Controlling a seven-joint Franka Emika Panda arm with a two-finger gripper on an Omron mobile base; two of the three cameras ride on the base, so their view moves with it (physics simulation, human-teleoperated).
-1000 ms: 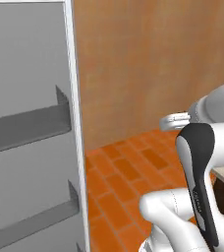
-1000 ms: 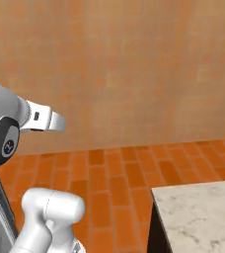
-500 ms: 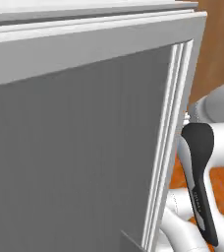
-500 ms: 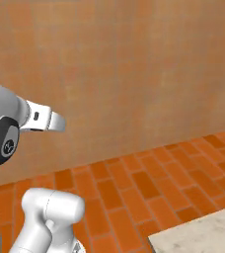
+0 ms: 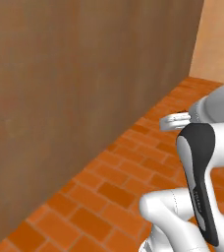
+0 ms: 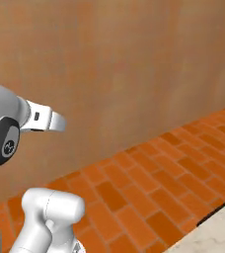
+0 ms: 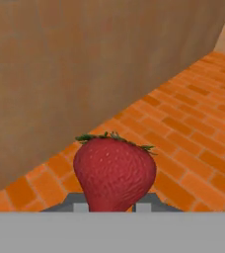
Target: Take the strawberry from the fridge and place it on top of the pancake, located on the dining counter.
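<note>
**Fridge gone from view as the base turns away, berry in hand**

A second ago the left base view showed the grey inside of the fridge with its door shelves; half a second ago the fridge door edge swept across that view. Now both base views look at a brown wall [image 5: 84, 88] and an orange brick floor [image 6: 149, 183], so the whole scene has shifted. That is the camera moving with the base, not the things moving.

In the hand view the strawberry [image 7: 114, 173] sits right at the bottom of the picture, upright with its green leaves on top, between the two fingertips [image 7: 81, 207] of the gripper [image 7: 112, 208]. The fingers stand narrow and appear closed on the berry's lower part; it hangs above the floor with nothing else under it.

In the right base view a pale marbled corner of the dining counter [image 6: 218, 232] shows at the lower right. A second ago a larger piece of it showed there, so the base is turning rather than driving straight at it. The pancake cannot be seen yet.

The judgement: picking from the fridge is done, and the carrying leg is under way. What remains is to bring the counter and the pancake into view, then set the berry on top. The grip is on a small round thing, so a slip during the turn is the main risk.
</note>
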